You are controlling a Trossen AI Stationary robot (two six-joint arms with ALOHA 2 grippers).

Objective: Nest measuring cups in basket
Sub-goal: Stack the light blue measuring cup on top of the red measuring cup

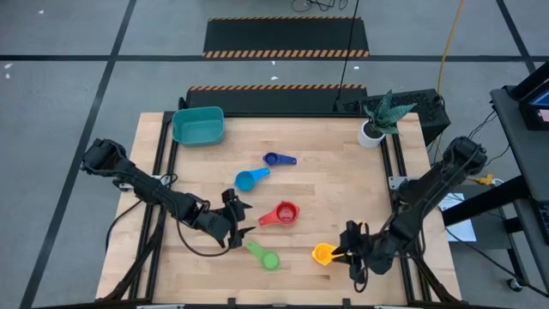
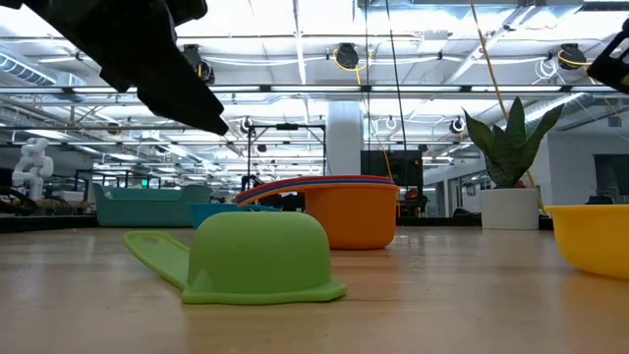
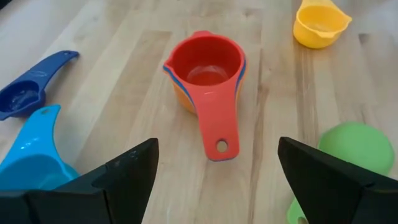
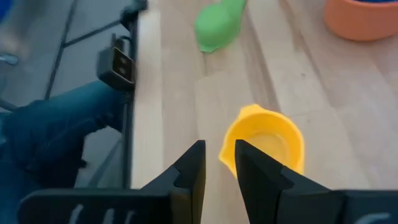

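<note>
The teal basket (image 1: 199,126) stands at the table's far left. On the table lie a dark blue cup (image 1: 279,159), a light blue cup (image 1: 250,178), a red cup nested in a blue and an orange one (image 3: 205,68), and a green cup (image 2: 256,258) resting mouth down. My left gripper (image 3: 217,186) hangs open just short of the red cup's handle end, touching nothing. Near the table's front edge, my right gripper (image 4: 221,165) is part open above the yellow cup (image 4: 267,146). My right gripper has nothing between its two fingers, above the cup's rim side nearest them (image 4: 229,152); the fingers hide the handle. They slant down from the table's near right. The cup sits mouth up on the table.
A white pot with a plant (image 1: 375,129) stands at the far right corner. The table's near edge (image 4: 146,93) runs close beside the yellow cup, with blue cloth (image 4: 56,124) showing beyond it. Bare wood lies between the cups and the basket.
</note>
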